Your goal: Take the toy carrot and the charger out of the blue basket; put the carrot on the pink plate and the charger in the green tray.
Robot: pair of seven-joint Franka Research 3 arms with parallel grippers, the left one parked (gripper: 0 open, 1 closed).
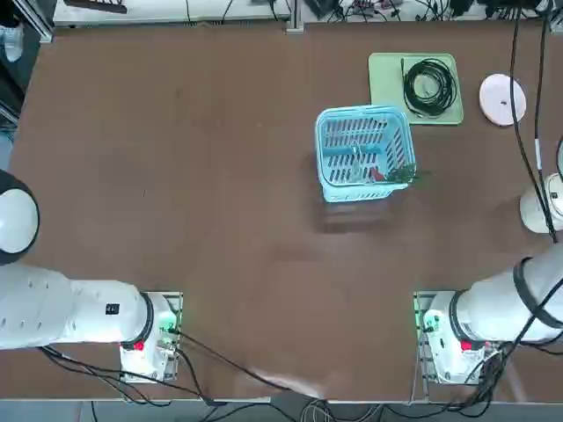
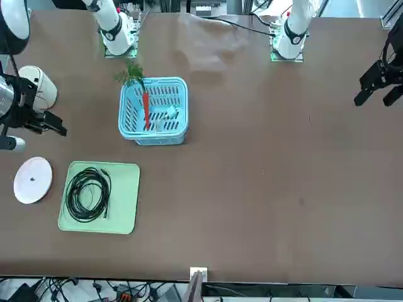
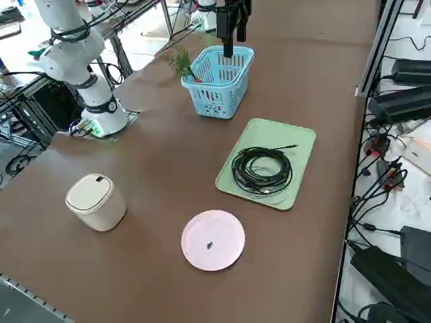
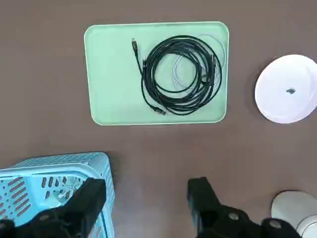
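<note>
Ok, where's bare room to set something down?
Bare table stretches left of the basket and between it and the arm bases. The green tray has a bare left side; black cable crowds the rest. Plate and white canister stand close together. The right pincer hangs open above the table.

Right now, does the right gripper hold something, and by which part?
Nothing is held: the right gripper hovers near the blue basket, its jaws open and empty.

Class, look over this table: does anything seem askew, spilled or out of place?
Nothing looks spilled. The toy carrot leans askew, its leafy top poking over the rim of the blue basket. A black coiled cable occupies the green tray. The right gripper hovers open above the table, holding nothing.
</note>
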